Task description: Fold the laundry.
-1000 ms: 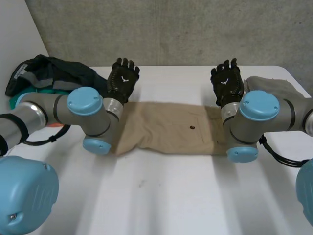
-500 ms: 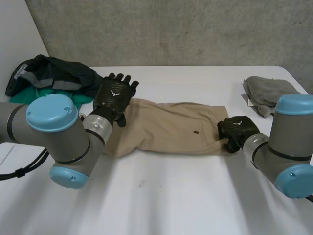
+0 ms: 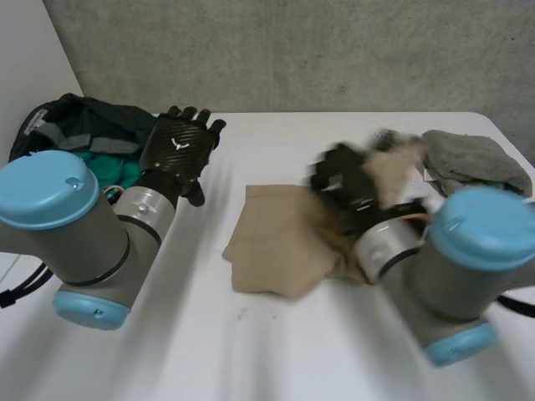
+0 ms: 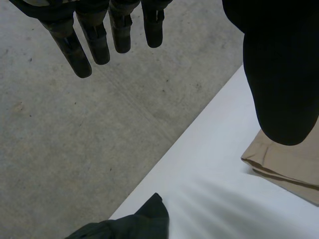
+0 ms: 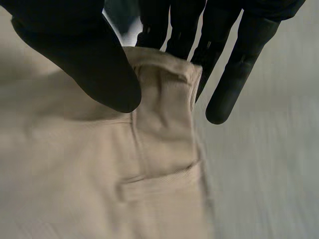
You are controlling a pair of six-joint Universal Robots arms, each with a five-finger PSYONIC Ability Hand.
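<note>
Right hand (image 3: pixel 347 180), fingers pinching the waistband (image 5: pixel 167 69), has doubled the crosswise tan trousers (image 3: pixel 276 242) leftward; left hand (image 3: pixel 177 150) fingers straight

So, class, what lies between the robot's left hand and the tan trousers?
Bare white table separates the left hand from the tan trousers. The head view shows that stretch, with nothing lying on it.

Tan trousers (image 3: pixel 280 242), half-folded, mid-table
</note>
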